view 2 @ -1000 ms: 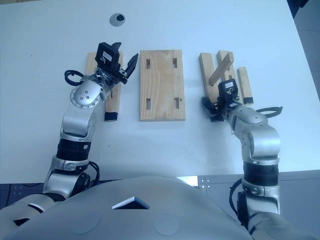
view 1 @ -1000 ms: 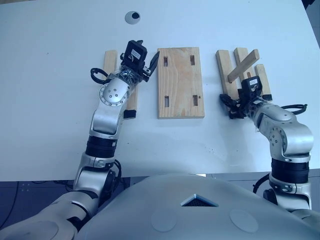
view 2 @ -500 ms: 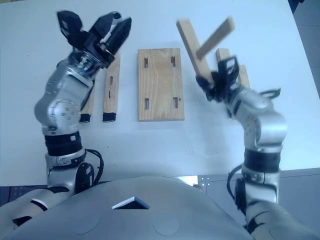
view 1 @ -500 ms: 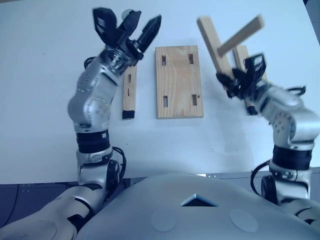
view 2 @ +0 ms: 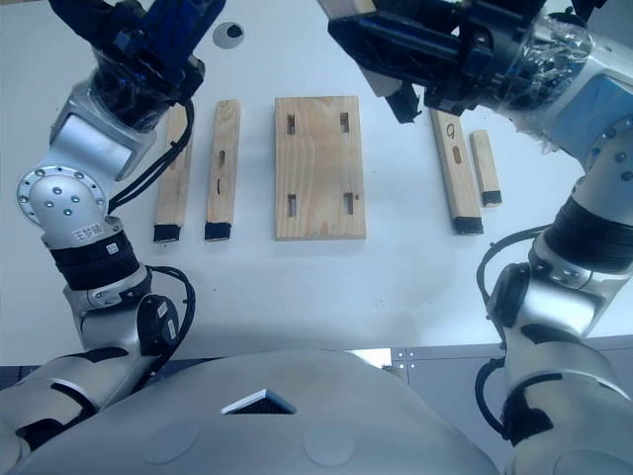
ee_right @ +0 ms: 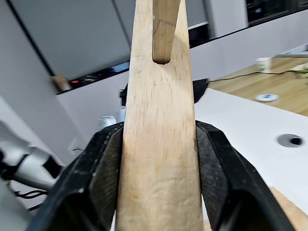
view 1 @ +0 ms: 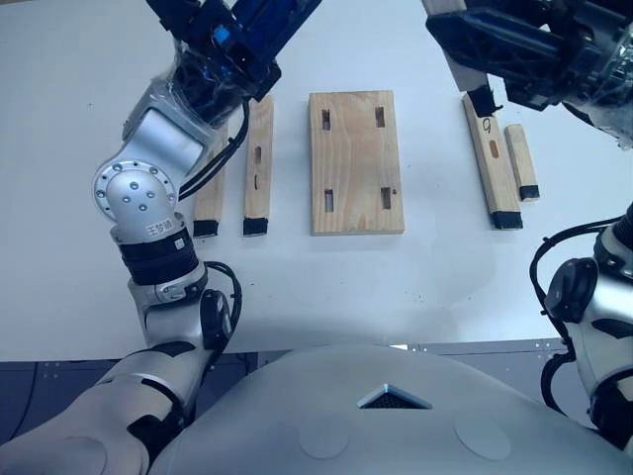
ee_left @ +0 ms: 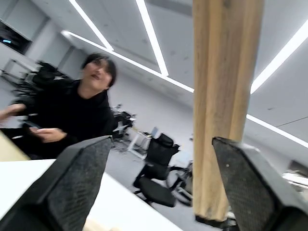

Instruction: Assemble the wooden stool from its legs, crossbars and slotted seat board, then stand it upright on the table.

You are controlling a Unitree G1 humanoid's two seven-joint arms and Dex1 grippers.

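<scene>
Right tool (ee_right: 159, 178) is clamped tight on a leg (ee_right: 159, 96) with a crossbar (ee_right: 166, 24) stuck in its slot, held up high. Left tool (ee_left: 163, 178) is spread wide open, also raised. Seat board (view 1: 356, 163) lies flat mid-tabletop (view 1: 89, 148), between two spare legs (view 1: 259, 163) and a third leg (view 1: 492, 163).

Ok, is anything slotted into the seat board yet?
No, the seat board lies flat on the table with all four slots empty.

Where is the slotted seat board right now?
The slotted seat board lies flat on the table in the left eye view, between a slotted leg on the robot's left and a black-tipped leg on its right.
</scene>
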